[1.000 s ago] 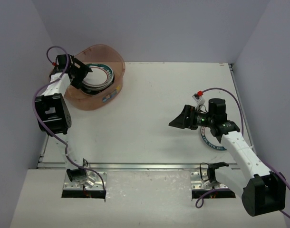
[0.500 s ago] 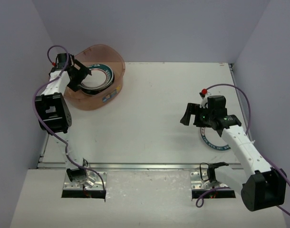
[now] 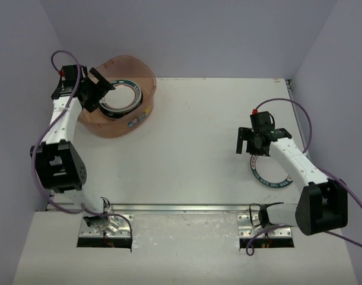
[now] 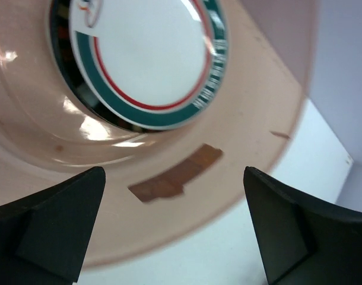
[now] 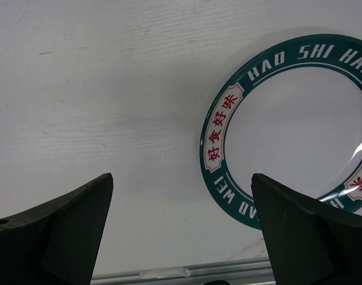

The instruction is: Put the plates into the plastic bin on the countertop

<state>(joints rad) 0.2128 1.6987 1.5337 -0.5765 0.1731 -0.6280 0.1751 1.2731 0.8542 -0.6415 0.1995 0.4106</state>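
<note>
A teal-lettered plate (image 3: 270, 175) lies on the white countertop (image 3: 193, 130) at the right, partly under my right arm; the right wrist view shows it too (image 5: 294, 124). My right gripper (image 3: 245, 142) is open and empty, just above the counter to the plate's left (image 5: 181, 225). The pinkish plastic bin (image 3: 139, 66) stands at the back left with a stack of plates (image 3: 123, 98) inside, a teal-red banded plate (image 4: 145, 53) on top. My left gripper (image 3: 104, 94) is open and empty over the bin's left side (image 4: 175, 225). The bin's label (image 4: 175, 175) shows through its wall.
A metal rail (image 3: 169, 208) runs along the counter's front edge and shows in the right wrist view (image 5: 169, 274). Grey walls close in the back and both sides. Purple cables loop over both arms.
My right gripper has turned downward and moved right and back, closer to the lettered plate. My left arm has shifted left, its gripper still over the bin.
</note>
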